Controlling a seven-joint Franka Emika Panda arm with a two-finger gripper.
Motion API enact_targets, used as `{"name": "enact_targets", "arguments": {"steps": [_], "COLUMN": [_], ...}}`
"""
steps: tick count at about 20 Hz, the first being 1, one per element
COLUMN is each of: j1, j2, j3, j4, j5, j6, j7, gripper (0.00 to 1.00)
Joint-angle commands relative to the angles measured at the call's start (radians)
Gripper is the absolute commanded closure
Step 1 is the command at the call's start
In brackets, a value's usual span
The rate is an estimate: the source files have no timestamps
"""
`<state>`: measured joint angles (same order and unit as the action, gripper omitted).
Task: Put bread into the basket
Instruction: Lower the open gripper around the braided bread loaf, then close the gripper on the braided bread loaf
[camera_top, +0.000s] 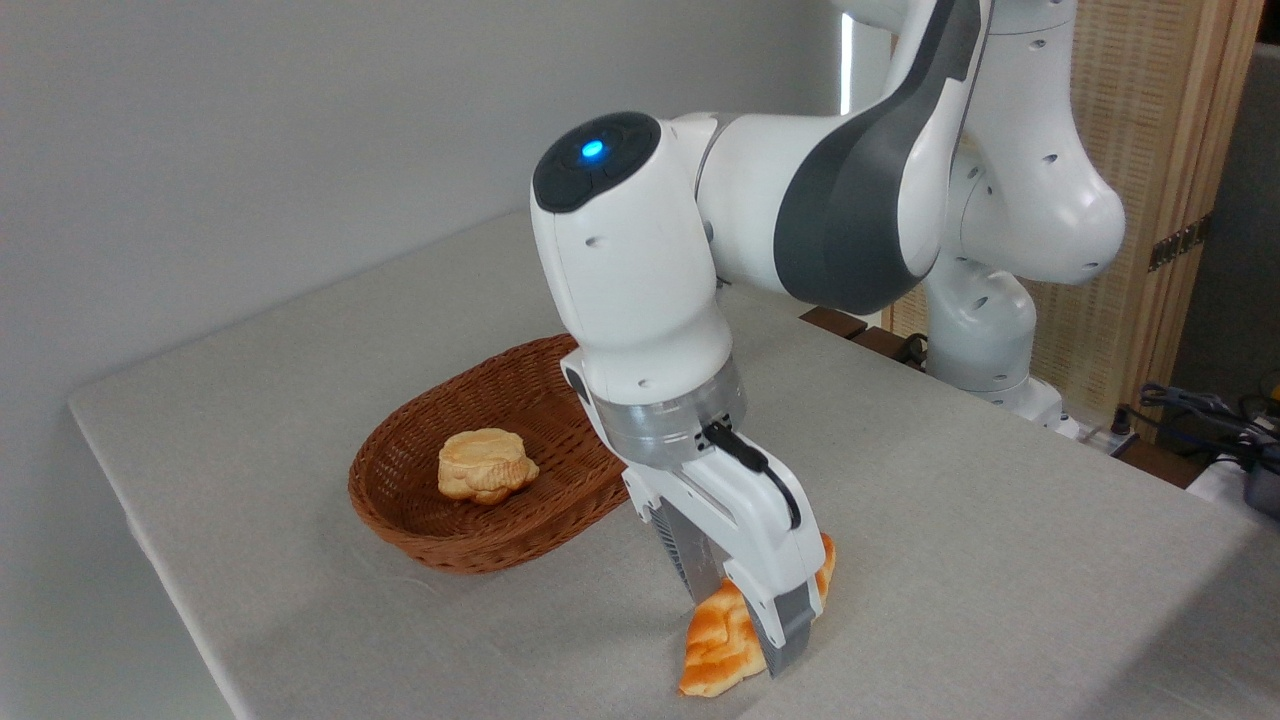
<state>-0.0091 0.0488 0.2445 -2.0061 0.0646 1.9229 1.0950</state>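
You have a golden-orange bread (718, 640) with browner patches beside the reddish-brown woven basket (470, 540). In that basket lies a pale yellow bun (484, 466). The arm (640, 270) over the basket is white and dark grey, with a blue light.

Hidden and cut-off parts around the gripper (745, 625)

The gripper covers the middle of the bread (715, 640), so only its near end and a sliver of its far end show; whether the fingers (790, 635) touch the loaf cannot be told. Behind the gripper, the wrist hides the basket's (470, 545) right rim. The arm (850, 200) runs off the top edge.
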Motion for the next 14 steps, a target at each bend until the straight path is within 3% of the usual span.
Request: {"name": "enact_targets", "arguments": {"steps": [1,5,11,14], "j1": [-0.008,-0.009,-0.011,-0.012], "j2": [0.045,0.069,0.074,0.074], "j3": [0.005,0.004,0.001,0.001], "j4": [-0.005,-0.005,-0.005,-0.005], "j5": [0.018,0.012,-0.003,-0.011], "j6": [-0.001,0.010,0.010,0.007], "j7": [0.011,0.006,0.005,0.008], "gripper": [0.00,0.01,0.49,0.50]}}
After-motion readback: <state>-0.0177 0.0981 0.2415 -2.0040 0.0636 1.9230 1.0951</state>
